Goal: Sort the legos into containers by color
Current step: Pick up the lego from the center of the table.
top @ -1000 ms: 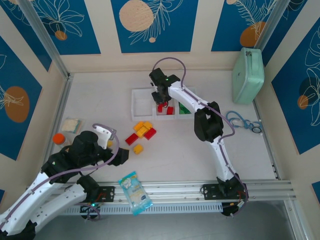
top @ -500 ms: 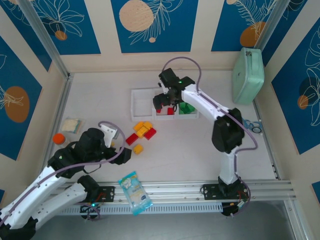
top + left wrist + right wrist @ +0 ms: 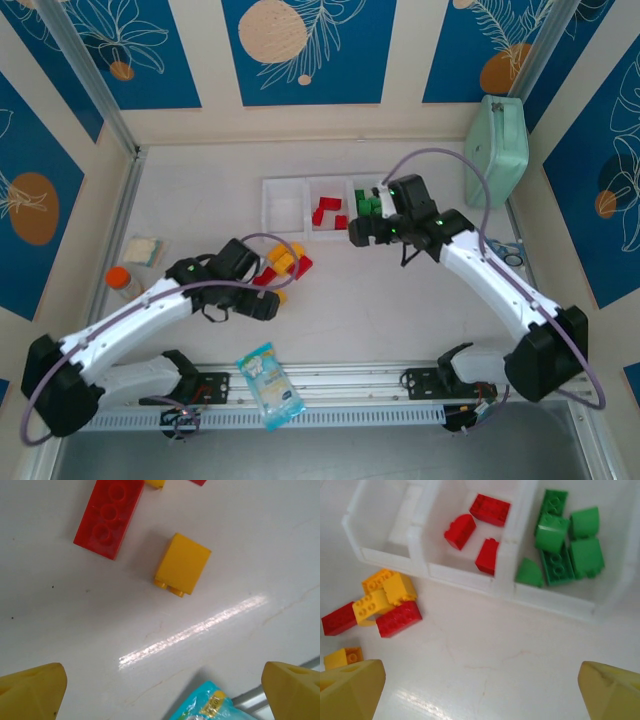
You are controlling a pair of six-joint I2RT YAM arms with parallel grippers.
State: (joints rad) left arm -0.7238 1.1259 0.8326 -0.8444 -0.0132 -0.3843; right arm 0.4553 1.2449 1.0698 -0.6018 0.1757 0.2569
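My left claw (image 3: 265, 305) hangs wide open over the table (image 3: 400, 300), with a yellow brick (image 3: 182, 565) and a red brick (image 3: 109, 517) lying just beyond it. My right claw (image 3: 358, 233) is spread wide too, holding nothing, just near of the tray (image 3: 266, 205). The tray's middle compartment holds red legos (image 3: 477, 530) and its right one green legos (image 3: 565, 545). Loose legos (image 3: 380, 605) lie near-left of the tray.

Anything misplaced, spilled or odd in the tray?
Nothing stands out. In the tray, red legos occupy the middle compartment, green legos the right one, colours unmixed. Unsorted red and yellow legos wait on the table.
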